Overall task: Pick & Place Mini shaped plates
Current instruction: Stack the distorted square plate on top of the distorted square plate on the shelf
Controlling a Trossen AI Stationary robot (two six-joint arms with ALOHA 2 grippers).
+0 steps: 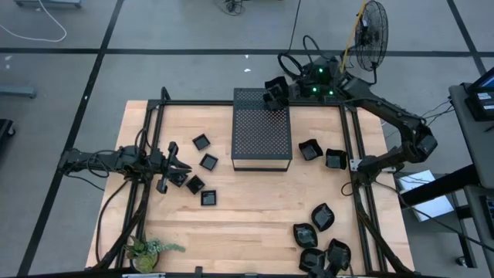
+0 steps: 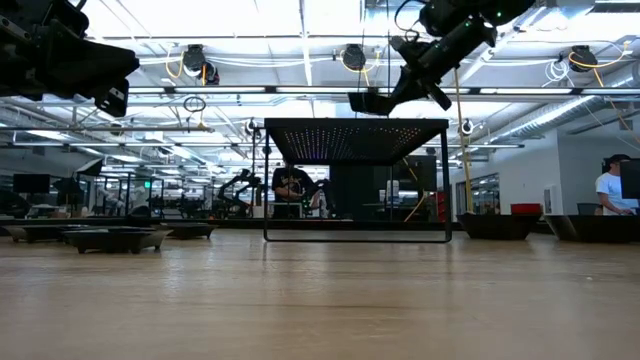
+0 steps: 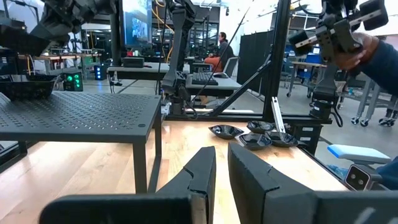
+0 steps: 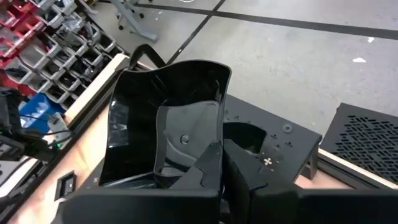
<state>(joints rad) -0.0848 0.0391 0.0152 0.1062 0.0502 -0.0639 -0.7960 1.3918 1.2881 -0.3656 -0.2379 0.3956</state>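
Observation:
My right gripper (image 1: 275, 93) reaches over the far edge of the large perforated box (image 1: 261, 127), shut on one black mini shaped plate (image 4: 165, 118). In the low view that plate (image 2: 370, 101) hangs just above the box top (image 2: 355, 126). Other mini plates lie flat on the table: square ones at the left (image 1: 208, 161) and angular and leaf-shaped ones at the right (image 1: 323, 216). My left gripper (image 3: 221, 163) waits at the table's left side (image 1: 181, 166), pointing level toward the box. Only a narrow gap shows between its fingers, with nothing in it. My right gripper pinches the plate's rim (image 4: 200, 163) between its two fingers, one finger on the hollow side and one on the outer side. The fingers slant down from the far right. The plate is lifted clear, a little above the box top.
A black metal frame (image 1: 351, 147) borders the table's left and right sides. A small green plant (image 1: 150, 251) stands at the near left corner. More plates cluster at the near right (image 1: 311, 259). A person's sleeve and hand (image 3: 373, 59) show beyond the table in the left wrist view.

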